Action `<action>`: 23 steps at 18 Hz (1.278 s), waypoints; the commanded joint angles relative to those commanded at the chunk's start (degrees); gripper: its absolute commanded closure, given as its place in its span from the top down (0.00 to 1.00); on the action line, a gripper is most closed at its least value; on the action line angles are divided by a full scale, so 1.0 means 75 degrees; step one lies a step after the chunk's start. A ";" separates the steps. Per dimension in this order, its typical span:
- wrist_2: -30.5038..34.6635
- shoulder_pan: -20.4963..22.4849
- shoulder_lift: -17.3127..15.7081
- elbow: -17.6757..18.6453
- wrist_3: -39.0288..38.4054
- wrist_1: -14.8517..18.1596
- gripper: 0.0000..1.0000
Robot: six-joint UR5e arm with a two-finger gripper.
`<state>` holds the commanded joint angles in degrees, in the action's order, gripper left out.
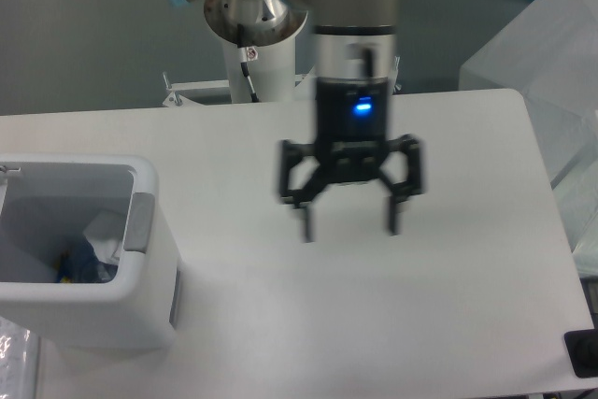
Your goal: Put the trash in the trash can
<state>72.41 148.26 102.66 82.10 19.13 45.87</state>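
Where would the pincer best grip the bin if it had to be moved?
Probably the bin's thick right rim wall, coming straight down from above: the top is open, so one finger could go inside and one outside. The pincer is open and apart from it, over the table.
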 joint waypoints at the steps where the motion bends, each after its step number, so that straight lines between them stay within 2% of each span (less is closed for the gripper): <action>1: 0.0408 0.0396 -0.0012 -0.0094 0.1082 0.0256 1.00; 4: 0.0901 0.0621 -0.0012 -0.0118 0.2577 0.0352 1.00; 5: 0.1206 0.0715 -0.0012 -0.0280 0.2848 0.0376 1.00; 11: 0.1396 0.0821 -0.0024 -0.0270 0.2992 0.0388 1.00; 15: 0.1571 0.0763 -0.0141 -0.0083 0.2992 0.0376 1.00; 23: 0.1513 0.0763 -0.0164 -0.0036 0.2980 0.0364 1.00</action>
<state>83.76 153.99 101.43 81.83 41.49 48.60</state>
